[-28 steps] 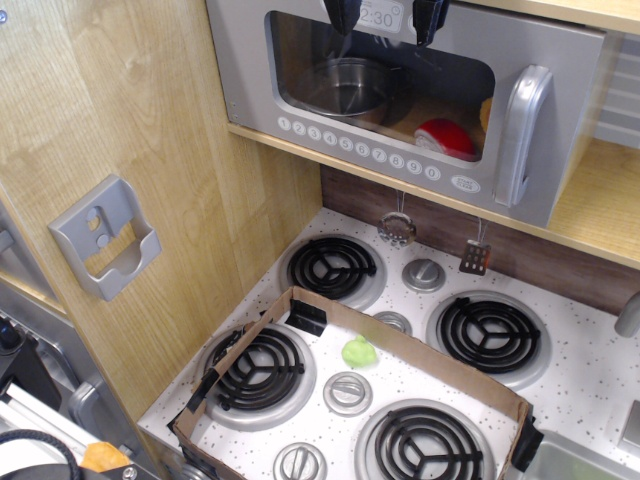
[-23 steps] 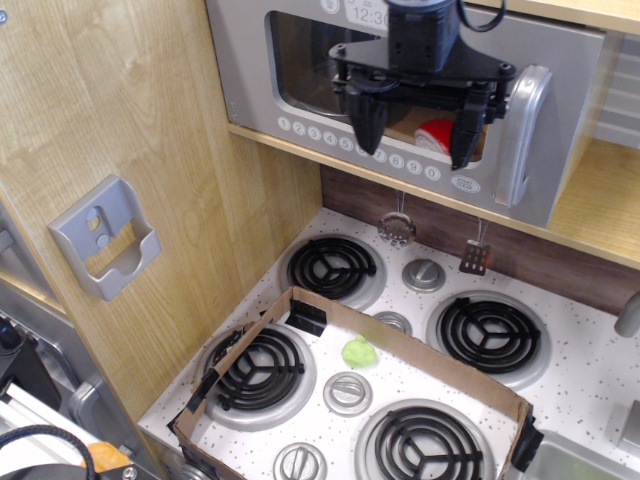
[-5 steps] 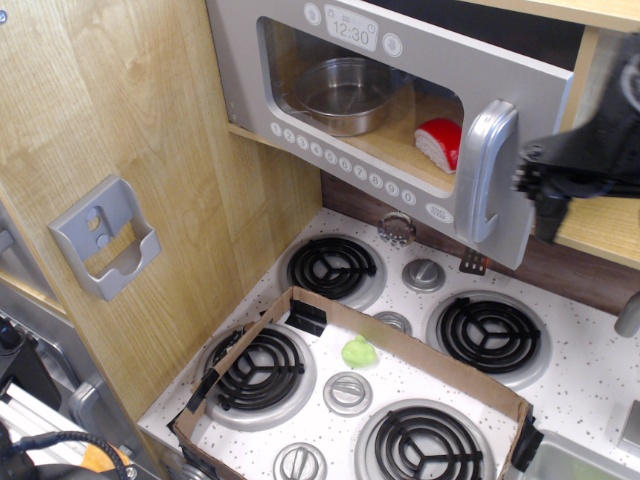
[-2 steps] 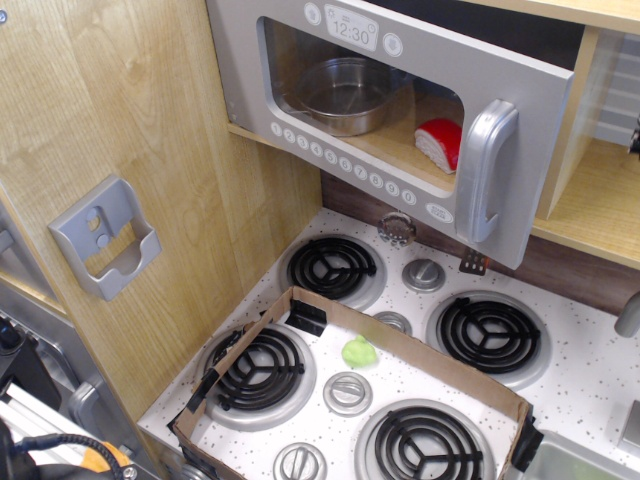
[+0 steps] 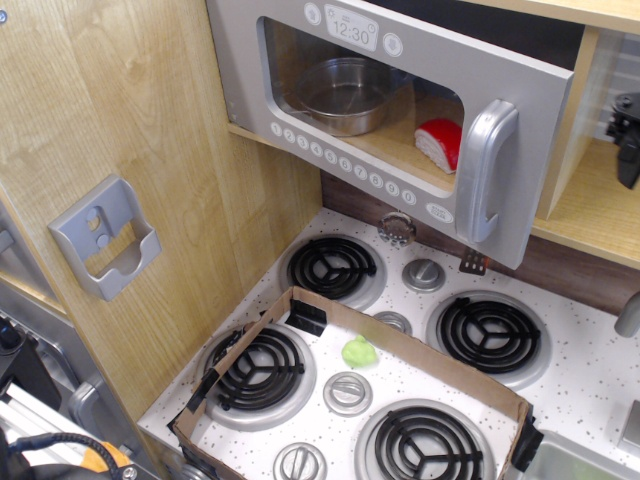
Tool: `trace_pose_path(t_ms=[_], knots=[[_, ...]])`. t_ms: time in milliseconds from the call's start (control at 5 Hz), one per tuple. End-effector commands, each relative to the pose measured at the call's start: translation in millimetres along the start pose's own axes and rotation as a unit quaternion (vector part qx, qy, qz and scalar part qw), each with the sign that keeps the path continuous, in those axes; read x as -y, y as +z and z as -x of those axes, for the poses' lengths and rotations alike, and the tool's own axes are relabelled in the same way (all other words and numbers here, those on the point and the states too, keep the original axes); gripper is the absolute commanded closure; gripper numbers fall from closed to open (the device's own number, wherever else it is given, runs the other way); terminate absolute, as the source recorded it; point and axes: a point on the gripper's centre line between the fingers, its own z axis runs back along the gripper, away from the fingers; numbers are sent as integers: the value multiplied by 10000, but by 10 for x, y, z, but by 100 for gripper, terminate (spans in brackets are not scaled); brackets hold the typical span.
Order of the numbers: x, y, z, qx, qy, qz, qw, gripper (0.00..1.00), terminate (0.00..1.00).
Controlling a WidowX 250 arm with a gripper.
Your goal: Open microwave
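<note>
The grey toy microwave (image 5: 290, 30) sits on a wooden shelf at the top. Its window door (image 5: 400, 100) stands swung partly open, its right edge with the silver vertical handle (image 5: 483, 170) out in front of the shelf. Behind the window are a steel pot (image 5: 345, 93) and a red and white food piece (image 5: 443, 143). A row of white number buttons and a clock reading 12:30 show on the door. Only a black part of my gripper (image 5: 628, 138) shows at the right frame edge, right of the handle and apart from it. Its fingers are cut off by the edge.
Below is a white speckled stovetop (image 5: 590, 375) with several black coil burners. A low cardboard frame (image 5: 400, 350) lies across the front burners with a green lump (image 5: 359, 352) inside. A grey wall bracket (image 5: 103, 237) hangs on the wooden panel at left. Small utensils hang under the shelf.
The door has gone from shut to partly open. My gripper, earlier in front of the door and then beside the handle, has moved off to the right edge of the frame.
</note>
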Motion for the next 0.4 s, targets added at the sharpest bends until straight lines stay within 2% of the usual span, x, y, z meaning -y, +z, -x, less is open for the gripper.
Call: trace_pose_path(t_ms=[0, 200], knots=[[-168, 168, -219, 213, -664, 106, 9975, 0, 0], [-283, 199, -173, 45, -650, 46, 9979, 0, 0]])
